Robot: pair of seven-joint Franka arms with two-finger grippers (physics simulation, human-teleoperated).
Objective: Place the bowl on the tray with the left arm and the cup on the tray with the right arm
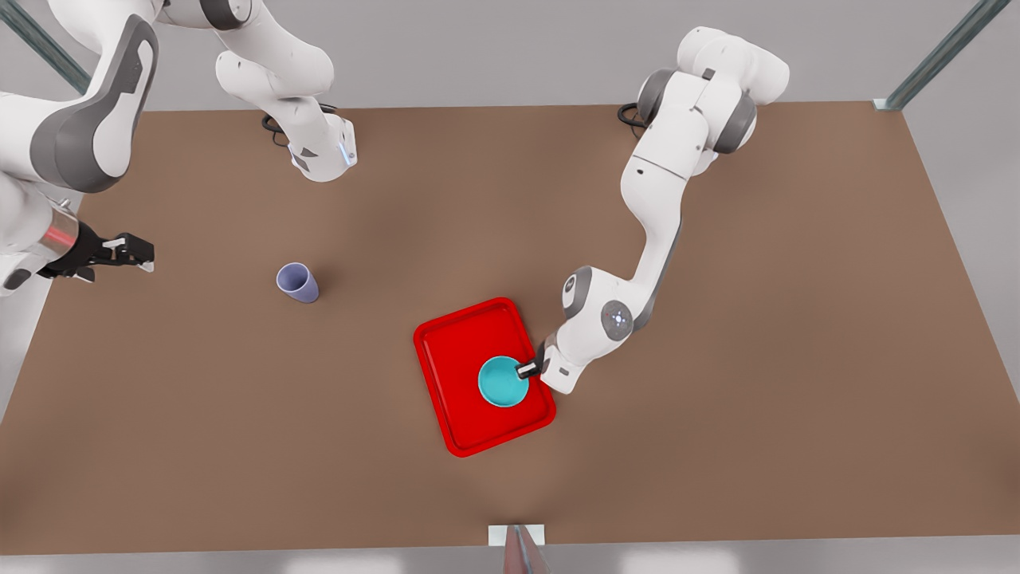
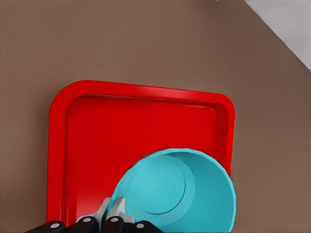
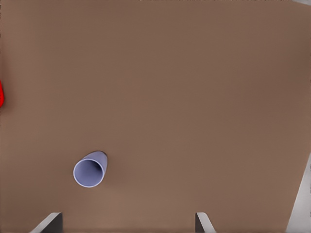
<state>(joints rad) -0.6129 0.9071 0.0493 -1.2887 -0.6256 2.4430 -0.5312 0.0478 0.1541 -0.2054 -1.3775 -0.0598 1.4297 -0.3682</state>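
I am holding the bowl (image 1: 503, 381) by its rim with my left gripper (image 1: 527, 370), one finger inside the wall and one outside, pinched narrow on that thin edge because a rim pinch is the surest purchase on something this low and wide. I am keeping it over the part of the tray (image 1: 454, 351) nearest my arm; whether its base is touching the red floor I cannot tell. The bowl's mouth is facing upward, its axis standing vertical, though in the left wrist view the bowl (image 2: 177, 191) is looking slightly tipped. My right gripper (image 1: 131, 253) is waiting at the front view's left edge, well apart from the cup (image 1: 297, 282), its fingers (image 3: 48, 223) spread wide for a grasp not yet begun. The cup is standing upright on the table (image 1: 717, 446), open mouth up, long axis vertical, well clear of the tray.
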